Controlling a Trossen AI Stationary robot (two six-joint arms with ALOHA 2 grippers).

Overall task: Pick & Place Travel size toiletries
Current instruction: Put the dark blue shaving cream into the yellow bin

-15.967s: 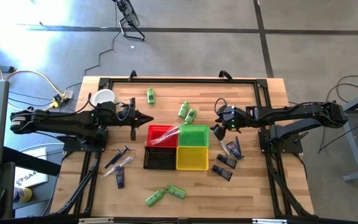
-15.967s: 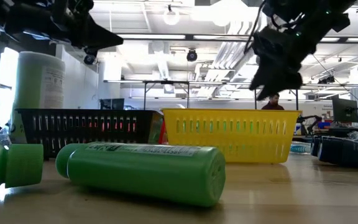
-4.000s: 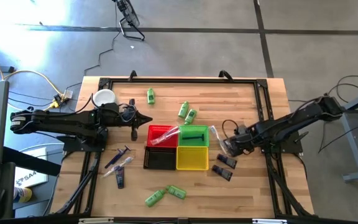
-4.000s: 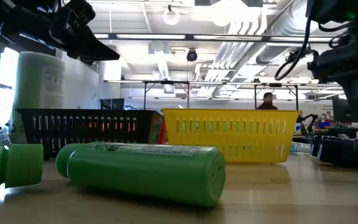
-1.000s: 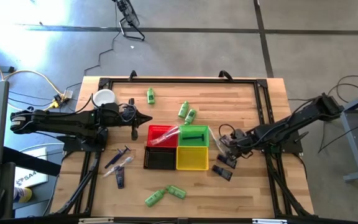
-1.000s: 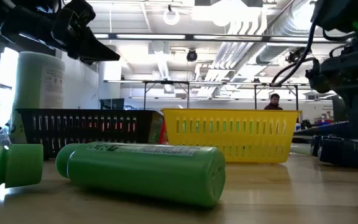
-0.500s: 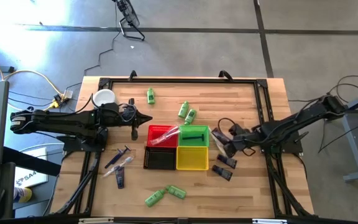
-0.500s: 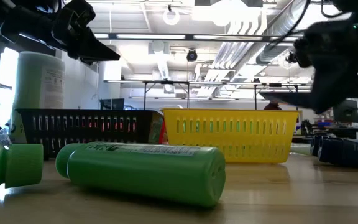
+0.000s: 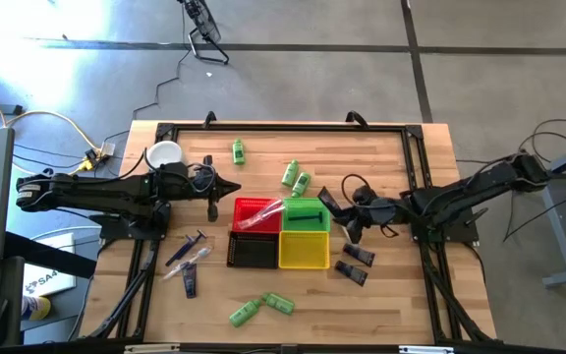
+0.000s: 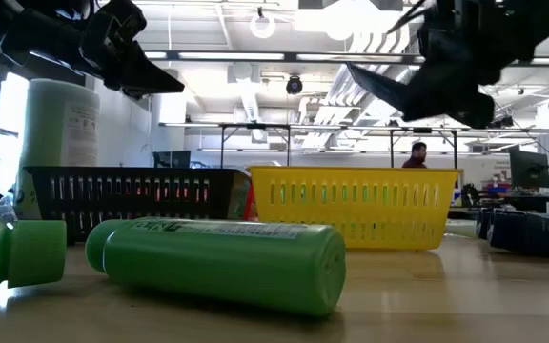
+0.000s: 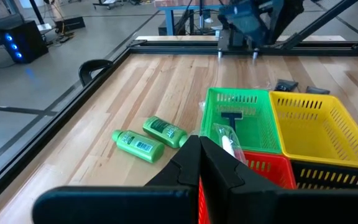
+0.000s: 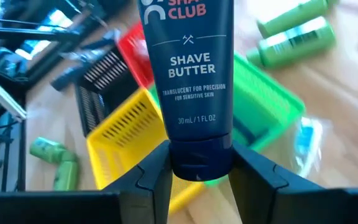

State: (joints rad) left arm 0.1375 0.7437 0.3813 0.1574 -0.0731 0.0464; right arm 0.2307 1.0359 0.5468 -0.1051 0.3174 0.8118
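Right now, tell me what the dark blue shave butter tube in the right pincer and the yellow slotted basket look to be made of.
Dark blue shave butter tube: likely soft plastic, smooth and slightly glossy, with white printed lettering. Yellow slotted basket: probably rigid moulded plastic, matte, with even vertical slots and a solid rim.

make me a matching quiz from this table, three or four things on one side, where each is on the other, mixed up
Things:
1. shave butter tube
2. white cup
3. black razor
4. pair of green bottles

Places:
A. in the green basket
B. near table edge, in front of the baskets
C. held in the right tool
D. far left corner by the left arm

Pairs: 1-C, 2-D, 3-A, 4-B
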